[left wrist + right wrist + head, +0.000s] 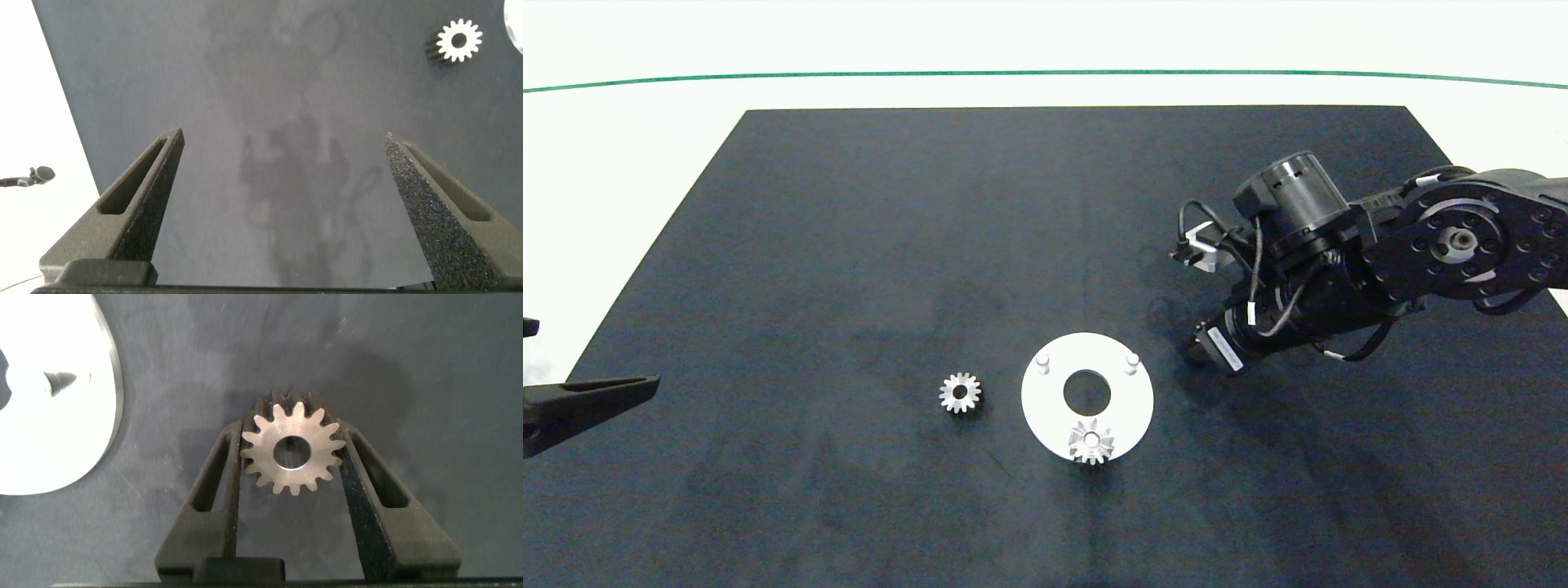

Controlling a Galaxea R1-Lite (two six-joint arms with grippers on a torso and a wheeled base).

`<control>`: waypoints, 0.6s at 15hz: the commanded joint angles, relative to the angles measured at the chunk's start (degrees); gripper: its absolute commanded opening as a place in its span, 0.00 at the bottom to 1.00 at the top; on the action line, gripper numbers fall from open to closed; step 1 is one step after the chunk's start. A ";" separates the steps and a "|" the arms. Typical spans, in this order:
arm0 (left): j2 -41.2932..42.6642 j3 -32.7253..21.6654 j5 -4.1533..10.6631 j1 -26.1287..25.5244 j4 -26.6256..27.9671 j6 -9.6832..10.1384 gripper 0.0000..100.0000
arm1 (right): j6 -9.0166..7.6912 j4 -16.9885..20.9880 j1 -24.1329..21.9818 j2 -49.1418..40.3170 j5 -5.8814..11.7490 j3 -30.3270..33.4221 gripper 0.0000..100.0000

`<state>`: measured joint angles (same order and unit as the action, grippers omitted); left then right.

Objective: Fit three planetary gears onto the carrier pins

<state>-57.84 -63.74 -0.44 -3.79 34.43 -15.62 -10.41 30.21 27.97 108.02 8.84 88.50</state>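
The white carrier disc lies at the middle front of the mat. One silver planetary gear sits on its nearest pin. The two far pins stand bare. A second gear lies flat on the mat left of the disc, also seen as the gear in the left wrist view. My right gripper is shut on a third gear, just right of the disc's rim. In the head view the right arm hides that gear. My left gripper is open over bare mat.
A black mat covers the white table, with a green line beyond its far edge. The left gripper rests at the mat's left edge. The right arm reaches in over the mat's right side.
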 commanded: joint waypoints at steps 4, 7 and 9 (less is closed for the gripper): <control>-0.08 0.02 0.00 0.01 0.20 -0.12 1.00 | -1.81 3.19 2.97 -5.72 0.39 0.09 0.04; -0.08 0.02 0.00 -0.08 0.20 -0.12 1.00 | -1.98 4.07 8.95 -7.47 3.99 0.44 0.04; 0.01 0.02 0.00 -0.08 0.20 -0.12 1.00 | -2.07 4.07 11.67 -6.60 6.10 2.20 0.04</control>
<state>-57.84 -63.72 -0.41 -3.88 34.43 -15.62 -12.34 34.01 37.92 101.66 14.56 89.82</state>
